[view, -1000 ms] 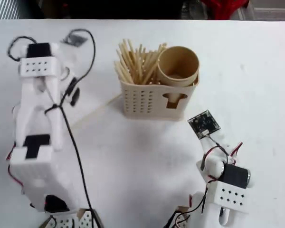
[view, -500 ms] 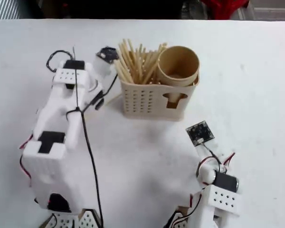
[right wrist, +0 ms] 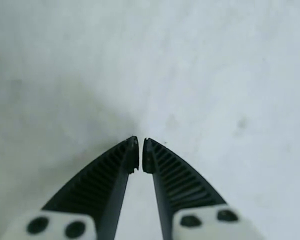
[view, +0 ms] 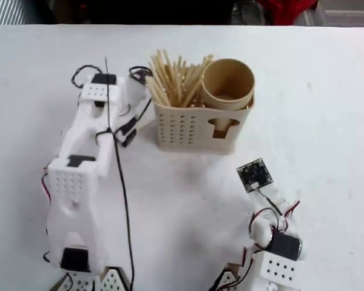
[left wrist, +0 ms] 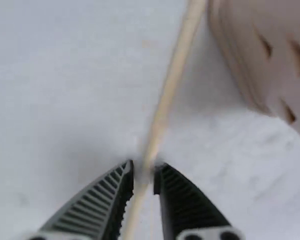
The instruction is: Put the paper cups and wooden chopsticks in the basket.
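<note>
White tabletop runs under both arms, with dark clutter along its far edge. A perforated cream basket stands near the middle, holding an upright paper cup and, beside it, a fanned bundle of wooden chopsticks.

The left tool sits low, just beside the basket's outer wall. Its jaws are drawn narrow around a loose chopstick, which lies on or just above the surface and runs between the tips towards the basket; whether it touches the wall cannot be told. The right tool hangs over bare tabletop, well apart from the basket, its jaws pressed almost together with nothing between them.

The stick looks light, stiff and smooth, so it would likely swivel or slide in a loose pinch. The grip appears to fall well along it, which leaves a length free on either side. A hold near the middle would probably steady it, and firm pressure should be safe, since thin wood tolerates squeezing but not bending against the basket's rim.
</note>
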Robot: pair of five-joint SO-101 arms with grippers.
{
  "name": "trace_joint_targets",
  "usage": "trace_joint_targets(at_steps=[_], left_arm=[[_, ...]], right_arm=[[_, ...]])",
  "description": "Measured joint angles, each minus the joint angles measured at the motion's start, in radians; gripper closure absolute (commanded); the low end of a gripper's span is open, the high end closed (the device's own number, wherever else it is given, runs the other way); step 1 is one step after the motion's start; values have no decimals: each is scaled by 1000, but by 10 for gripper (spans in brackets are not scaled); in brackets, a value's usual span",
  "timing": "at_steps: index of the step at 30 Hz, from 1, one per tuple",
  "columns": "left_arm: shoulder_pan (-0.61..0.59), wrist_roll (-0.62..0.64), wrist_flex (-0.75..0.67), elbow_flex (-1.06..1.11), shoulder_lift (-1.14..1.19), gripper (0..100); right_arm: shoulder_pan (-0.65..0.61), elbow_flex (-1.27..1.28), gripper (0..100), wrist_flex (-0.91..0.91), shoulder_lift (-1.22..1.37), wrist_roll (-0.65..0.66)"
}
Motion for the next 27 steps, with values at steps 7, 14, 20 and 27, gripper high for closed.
trace_joint_targets(at_steps=[7,14,20,27], left_arm=[[-2,92,183,-279,152,976],[-157,230,267,-557,175,976],[-219,333,273,-605,135,976],[-170,451,273,-605,-180,976]], right_arm=[[0,12,971,72,-130,0],[0,12,971,72,-130,0],[0,12,971,72,-130,0],[0,12,971,72,-130,0]])
